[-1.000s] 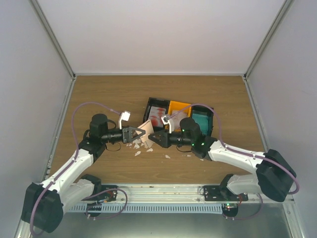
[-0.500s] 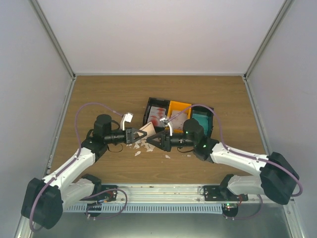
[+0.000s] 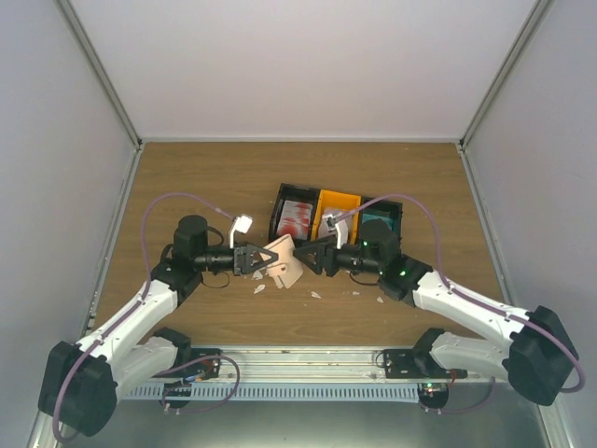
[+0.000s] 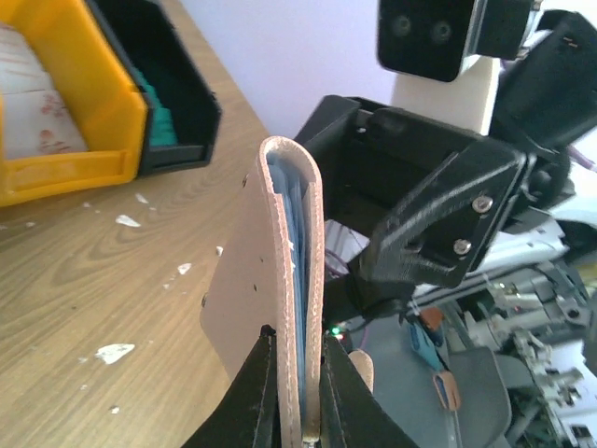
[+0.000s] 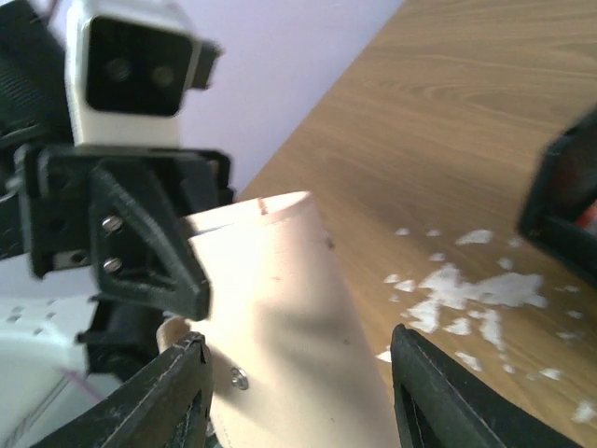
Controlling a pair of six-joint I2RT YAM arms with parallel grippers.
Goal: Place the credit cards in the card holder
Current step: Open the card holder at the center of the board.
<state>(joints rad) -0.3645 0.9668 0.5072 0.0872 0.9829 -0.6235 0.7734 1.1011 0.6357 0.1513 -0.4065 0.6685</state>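
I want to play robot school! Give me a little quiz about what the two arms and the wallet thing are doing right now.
1. The left fingers pinch the card holder. What colour is the card peeking out from inside it? A red, B teal, C yellow.
2. True or false: the right fingers are squeezed shut on the card holder.
3. Fill in: the tray behind the arms has ___ bins.

Key: 1 B. 2 false: the right fingers stand open, one on each side of the card holder. 3 three.
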